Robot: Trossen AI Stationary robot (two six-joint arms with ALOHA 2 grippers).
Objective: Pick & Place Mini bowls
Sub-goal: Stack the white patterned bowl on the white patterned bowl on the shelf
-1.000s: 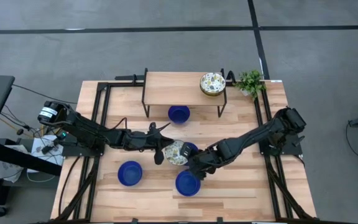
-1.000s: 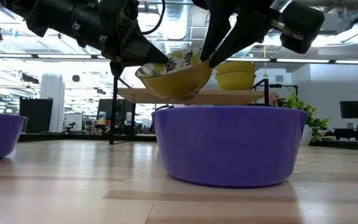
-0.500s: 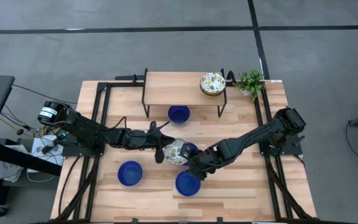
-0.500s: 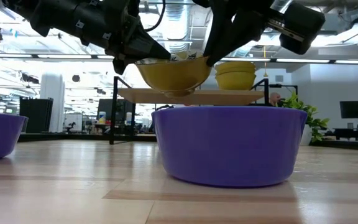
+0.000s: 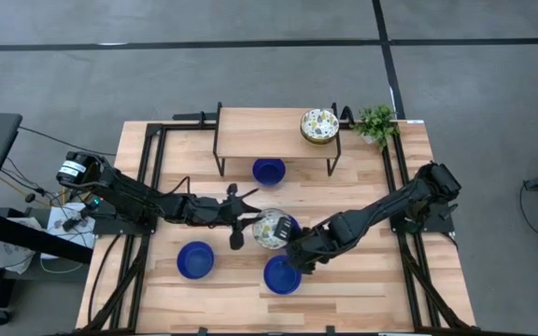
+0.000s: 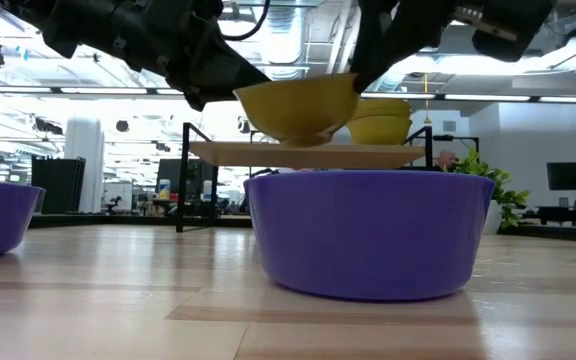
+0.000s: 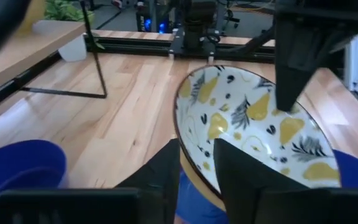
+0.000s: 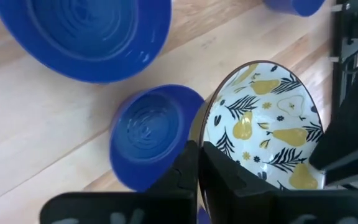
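Wooden bench (image 5: 362, 271) carries a small raised shelf (image 5: 260, 131) at its far edge, with two stacked patterned bowls (image 5: 318, 125) on the shelf's right end and a plant (image 5: 376, 121) just beside it. Your handover is mid-bench: the pear-print mini bowl (image 5: 271, 228) hangs above the bench, over a blue bowl (image 8: 151, 134). Right pincer (image 8: 199, 163) is pressed together on its rim, one finger inside and one outside, so it carries the bowl alone. Left pincer (image 5: 235, 214) sits just beside the bowl with fingers spread, rim between them but not gripped; looks like a release. Other blue bowls: one under the shelf (image 5: 269, 171), two near the front edge (image 5: 195, 259) (image 5: 282, 274). No brands, labels or readable writing visible anywhere. Next call is yours: likely the shelf, beside the other patterned ones.
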